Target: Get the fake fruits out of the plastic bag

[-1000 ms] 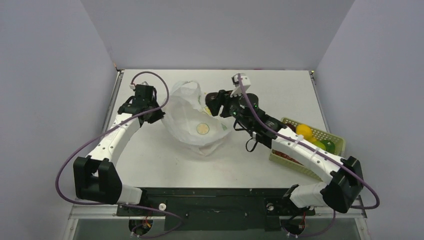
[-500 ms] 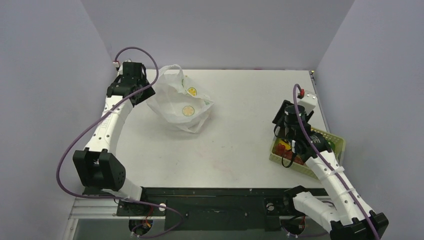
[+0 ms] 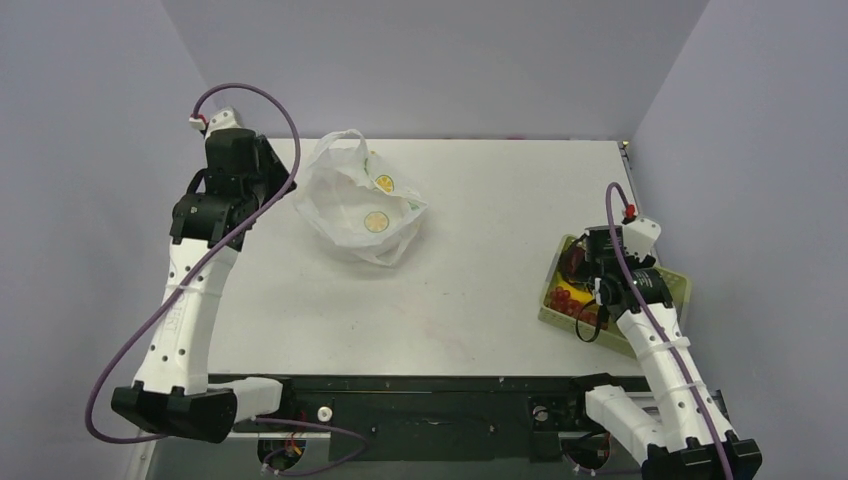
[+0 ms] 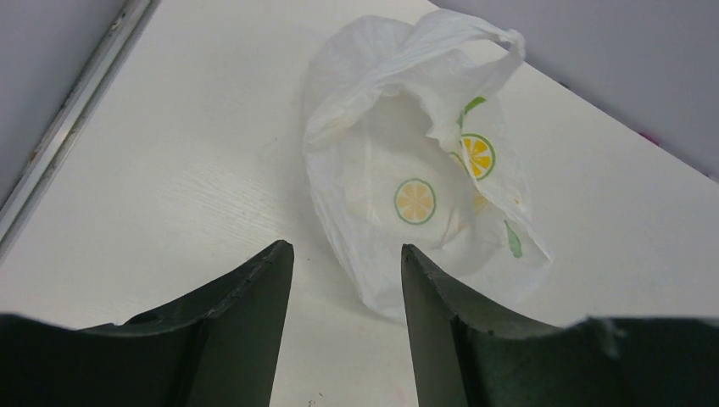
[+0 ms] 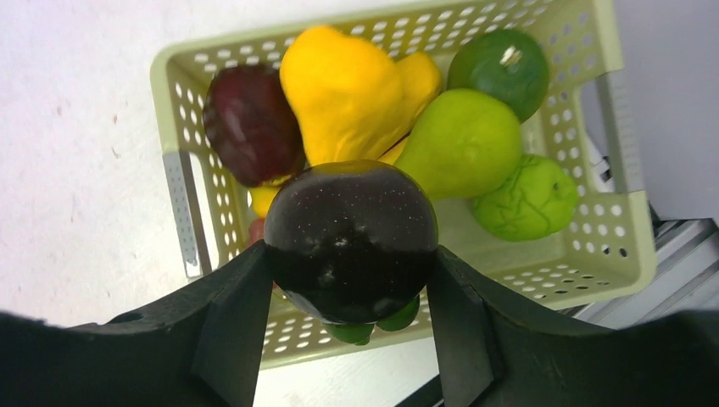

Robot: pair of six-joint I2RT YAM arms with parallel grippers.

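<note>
Right wrist view has the right jaws clamped on a dark purple round fruit (image 5: 350, 240), held over the perforated basket (image 5: 627, 254). A yellow lumpy piece (image 5: 343, 93), a green pear (image 5: 462, 140), a lime (image 5: 500, 68) and a second purple fruit (image 5: 250, 123) already sit in it. Most of the job looks done to me; this fruit only wants dropping in.

Across the worktop (image 3: 480, 280), the plastic bag (image 3: 355, 205) lies slumped near the far left corner, well apart from the right arm. The left jaws stand apart with nothing between them, the bag just ahead of their tips, untouched. Whether anything remains inside, I can't tell.
</note>
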